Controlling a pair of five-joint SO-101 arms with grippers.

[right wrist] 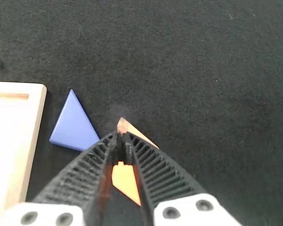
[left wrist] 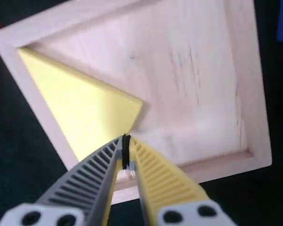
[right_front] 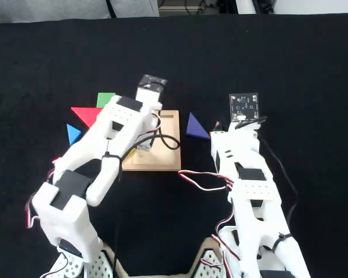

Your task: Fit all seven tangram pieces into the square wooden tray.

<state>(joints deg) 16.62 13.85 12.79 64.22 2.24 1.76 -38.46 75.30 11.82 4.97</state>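
Step in hand: early filling; one piece, the yellow triangle, lies flat in a corner of the square wooden tray, its long edge against a wall.
Left gripper: clenched, nothing between the jaws, tips inside the tray just beside the yellow triangle's free corner.
Right gripper: jaws closed together over the orange piece on the black cloth; nothing visibly pinched.
Pieces outside: violet-blue triangle just beside the tray's outer wall; red triangle, green piece and small blue triangle on the tray's left side.
Next move, as judged: open the right jaws, grip the orange piece by its edges, and carry it to the wooden tray.
Materials: pale wood, grained, raised rim; pieces thin, flat, matte, sharp-cornered; cloth soft, likely giving little slide.
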